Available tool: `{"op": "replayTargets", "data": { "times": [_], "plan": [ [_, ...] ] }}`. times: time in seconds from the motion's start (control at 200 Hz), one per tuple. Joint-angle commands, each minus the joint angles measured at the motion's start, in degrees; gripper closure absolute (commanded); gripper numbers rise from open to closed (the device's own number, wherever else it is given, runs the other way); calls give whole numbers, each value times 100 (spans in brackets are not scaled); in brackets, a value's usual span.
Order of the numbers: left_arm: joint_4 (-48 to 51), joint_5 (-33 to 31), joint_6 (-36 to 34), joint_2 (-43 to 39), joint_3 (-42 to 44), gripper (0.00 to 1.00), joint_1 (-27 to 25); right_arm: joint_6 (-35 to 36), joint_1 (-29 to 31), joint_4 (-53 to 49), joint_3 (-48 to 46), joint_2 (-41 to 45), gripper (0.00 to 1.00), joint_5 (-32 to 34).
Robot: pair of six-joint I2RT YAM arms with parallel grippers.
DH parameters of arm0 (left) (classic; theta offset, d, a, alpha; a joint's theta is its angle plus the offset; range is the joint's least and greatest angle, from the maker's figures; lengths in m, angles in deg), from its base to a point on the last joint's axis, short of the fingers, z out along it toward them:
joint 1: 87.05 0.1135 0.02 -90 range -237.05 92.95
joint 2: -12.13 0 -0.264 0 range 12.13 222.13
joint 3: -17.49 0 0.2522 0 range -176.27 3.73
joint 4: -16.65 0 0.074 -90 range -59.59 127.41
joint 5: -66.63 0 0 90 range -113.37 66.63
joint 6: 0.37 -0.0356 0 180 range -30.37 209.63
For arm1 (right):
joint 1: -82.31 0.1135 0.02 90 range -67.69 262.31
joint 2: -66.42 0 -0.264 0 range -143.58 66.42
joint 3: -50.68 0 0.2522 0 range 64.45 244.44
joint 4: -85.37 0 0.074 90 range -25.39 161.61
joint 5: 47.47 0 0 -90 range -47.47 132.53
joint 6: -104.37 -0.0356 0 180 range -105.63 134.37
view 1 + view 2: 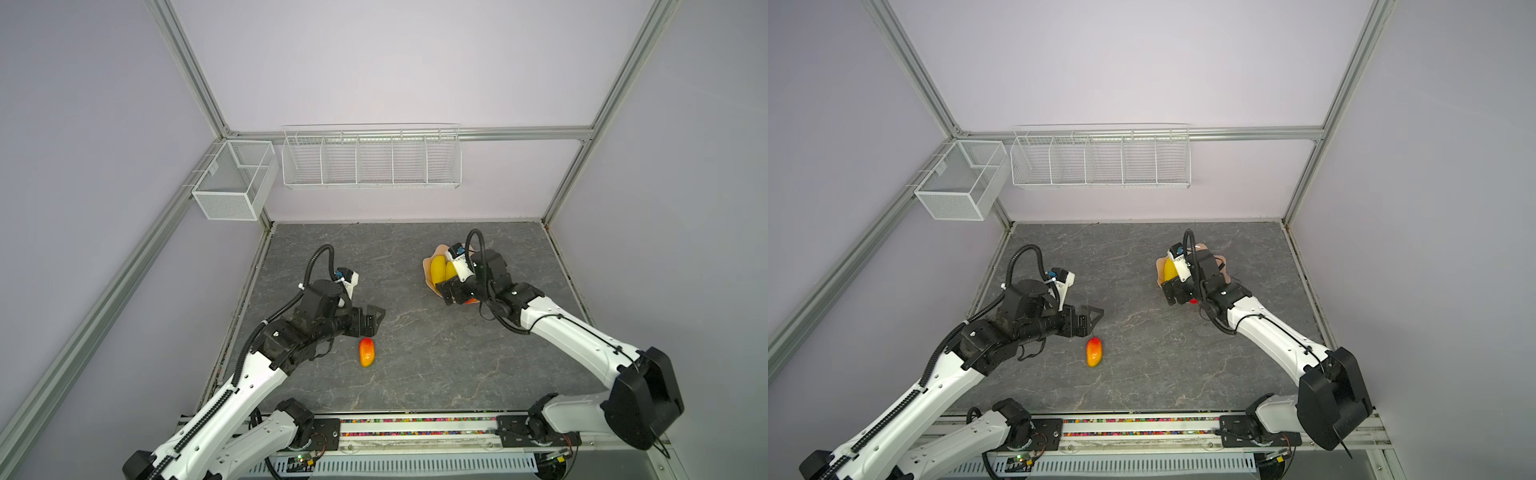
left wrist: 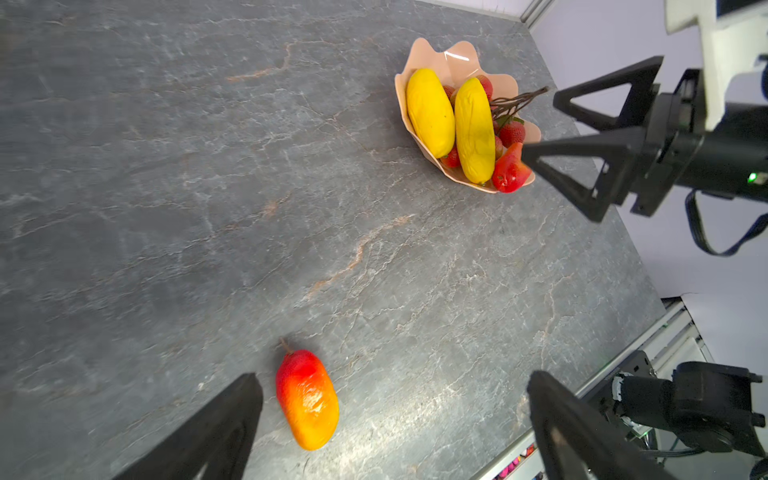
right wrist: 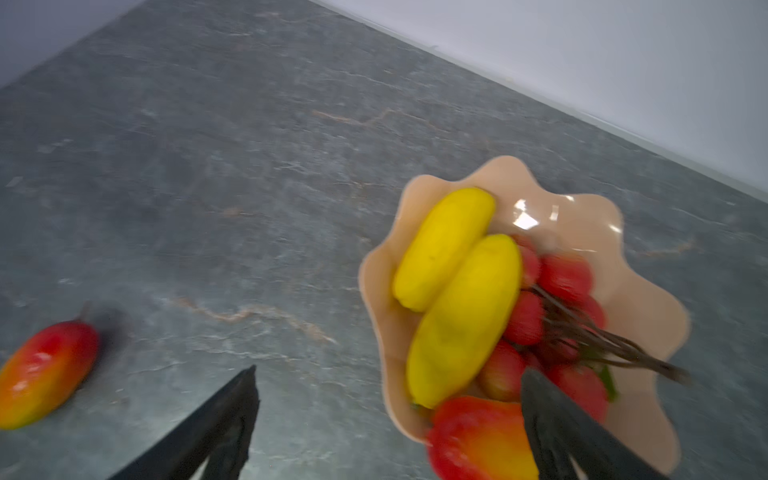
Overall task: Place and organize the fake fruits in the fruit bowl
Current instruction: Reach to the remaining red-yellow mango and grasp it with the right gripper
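Showing, in a top view, the left gripper, jaws wide and empty, poised beside the loose mango, likely to leave it to the other; the right gripper hangs over the bowl, far right. Left wrist view: yellow fruits, berries and a second mango lie in the bowl. Right wrist view: right jaws spread, holding nothing; second mango perches on the near rim, perhaps needing a nudge.

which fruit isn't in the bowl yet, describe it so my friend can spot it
On the grey table, look at the left side, by the left end effector. Just nearer the robot's base lies a small oval fruit, red fading to orange-yellow. It alone rests on bare table; the other fruits sit in the pink bowl.
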Motion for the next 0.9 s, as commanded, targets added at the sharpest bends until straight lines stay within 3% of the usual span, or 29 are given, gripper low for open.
{"op": "replayTargets", "data": {
  "times": [0.0, 0.37, 0.525, 0.725, 0.895],
  "plan": [
    [1224, -396, 228, -64, -296, 1, 95, -469, 587, 340, -19, -371, 6, -772],
    [2447, -925, 561, -496, -658, 1, 114, -1942, 2299, 296, 1114, -2296, 11, -422],
    [2346, -927, 608, -725, -502, 1, 114, -2178, 2571, 474, 1483, -2883, 9, -598],
    [2202, -881, 607, -728, -345, 1, 114, -2387, 2815, -178, 2043, -3490, 0, -475],
    [2123, -917, 592, -950, -290, 1, 113, -2599, 2895, -455, 2251, -3836, 13, -397]
  ]
}}
